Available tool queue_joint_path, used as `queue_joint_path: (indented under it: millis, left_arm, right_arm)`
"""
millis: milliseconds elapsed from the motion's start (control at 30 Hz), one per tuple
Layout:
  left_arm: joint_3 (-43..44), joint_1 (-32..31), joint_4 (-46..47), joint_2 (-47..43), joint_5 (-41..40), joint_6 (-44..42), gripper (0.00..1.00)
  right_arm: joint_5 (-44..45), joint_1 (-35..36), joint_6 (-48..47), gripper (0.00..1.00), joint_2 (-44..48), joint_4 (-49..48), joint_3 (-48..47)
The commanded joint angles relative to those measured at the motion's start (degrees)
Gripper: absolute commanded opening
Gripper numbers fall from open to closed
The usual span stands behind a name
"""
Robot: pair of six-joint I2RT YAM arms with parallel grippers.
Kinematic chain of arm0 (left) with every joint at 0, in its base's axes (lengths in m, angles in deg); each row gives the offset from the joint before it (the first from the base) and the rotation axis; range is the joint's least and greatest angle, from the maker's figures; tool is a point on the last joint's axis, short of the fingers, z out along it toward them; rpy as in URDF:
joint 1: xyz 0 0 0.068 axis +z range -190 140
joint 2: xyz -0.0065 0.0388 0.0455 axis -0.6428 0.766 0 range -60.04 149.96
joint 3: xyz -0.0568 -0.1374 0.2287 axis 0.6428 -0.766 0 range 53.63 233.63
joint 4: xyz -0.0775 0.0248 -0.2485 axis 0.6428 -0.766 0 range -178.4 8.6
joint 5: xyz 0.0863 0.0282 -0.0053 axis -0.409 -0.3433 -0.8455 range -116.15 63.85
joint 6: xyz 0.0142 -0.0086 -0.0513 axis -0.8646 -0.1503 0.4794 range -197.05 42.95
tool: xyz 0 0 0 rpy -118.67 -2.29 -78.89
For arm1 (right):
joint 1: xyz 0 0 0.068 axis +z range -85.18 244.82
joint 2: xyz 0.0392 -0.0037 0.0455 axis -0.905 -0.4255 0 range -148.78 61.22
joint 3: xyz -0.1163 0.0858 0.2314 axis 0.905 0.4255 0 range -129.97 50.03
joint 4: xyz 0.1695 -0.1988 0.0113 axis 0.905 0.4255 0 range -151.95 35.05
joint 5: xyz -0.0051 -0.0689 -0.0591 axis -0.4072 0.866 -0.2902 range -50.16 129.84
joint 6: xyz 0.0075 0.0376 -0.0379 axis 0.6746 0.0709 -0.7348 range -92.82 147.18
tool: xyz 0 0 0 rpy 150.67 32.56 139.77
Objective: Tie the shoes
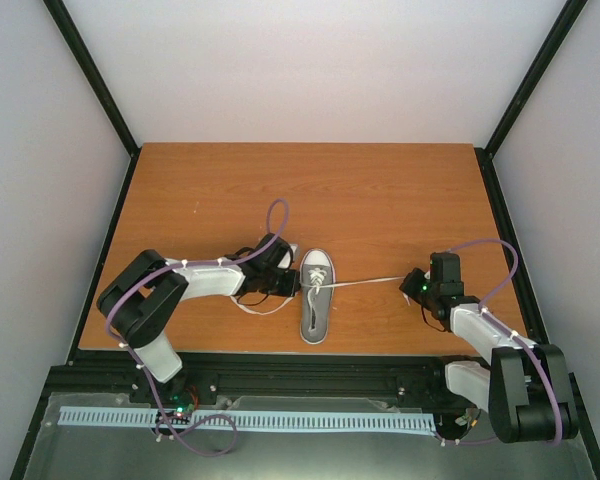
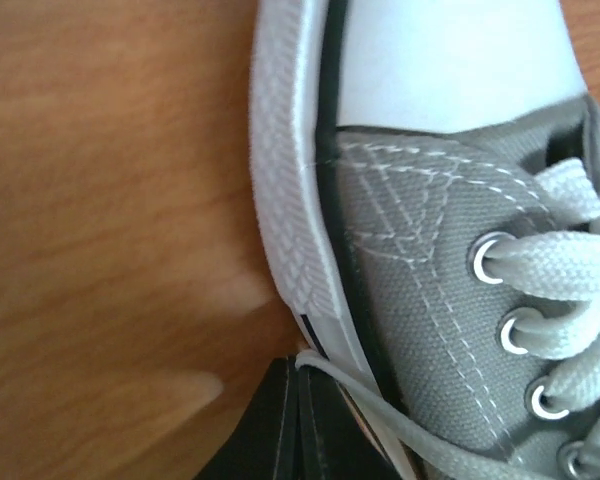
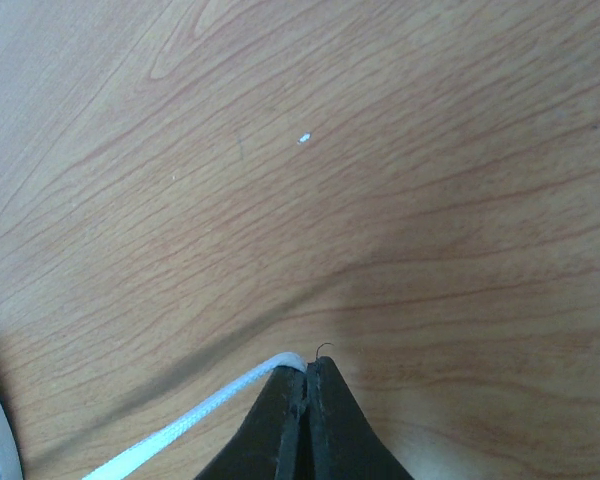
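Grey shoe sits near the front edge of the surface, toe pointing away, and the right tool pinches a white lace (pulled taut sideways). Left tool is pressed together beside the sole, seemingly nipping another lace strand.

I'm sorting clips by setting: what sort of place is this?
Probably a lab robot cell: a wooden table boxed by white panels in a black frame, left arm and right arm bolted at its edge.

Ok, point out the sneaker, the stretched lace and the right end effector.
sneaker [image 1: 316, 298], top view, laced middle.
lace [image 1: 368, 282], top view, taut stretch beside the sneaker.
right end effector [image 3: 306, 372], right wrist view, shut fingertips.
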Motion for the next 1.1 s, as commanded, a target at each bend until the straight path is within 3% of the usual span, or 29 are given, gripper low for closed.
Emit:
queue_joint_path:
  millis: [0,200,400,567,867,1067]
  left_arm:
    - [4.79,-0.05,3.24,2.75,-1.14,-2.59,0.01]
    - [4.54,-0.03,2.58,1.99,-1.07,-3.93,0.01]
    - [0.12,0.05,2.90,-4.16,1.16,-5.18,0.01]
    - [-4.62,0.05,10.95,-10.96,7.47,-3.73,0.01]
    - [-2.52,-0.03,16.64,-8.02,12.37,-5.69,0.01]
    - [-2.75,-0.03,18.23,-7.74,12.72,-6.54,0.01]
  right_arm:
    - [0.96,-0.74,0.00,0.03,-0.95,-1.88,-0.14]
    - [1.70,-0.73,-0.10,0.03,-1.67,-1.64,-0.50]
    - [1.54,-0.74,-0.52,0.03,-3.43,-1.90,-0.74]
    - [1.08,-0.72,-0.66,0.03,-4.08,-2.43,-0.63]
    - [-0.30,-0.70,-1.51,0.03,-2.96,-1.81,-1.54]
    - [0.81,-0.39,-4.43,0.03,-5.76,-1.57,-8.65]
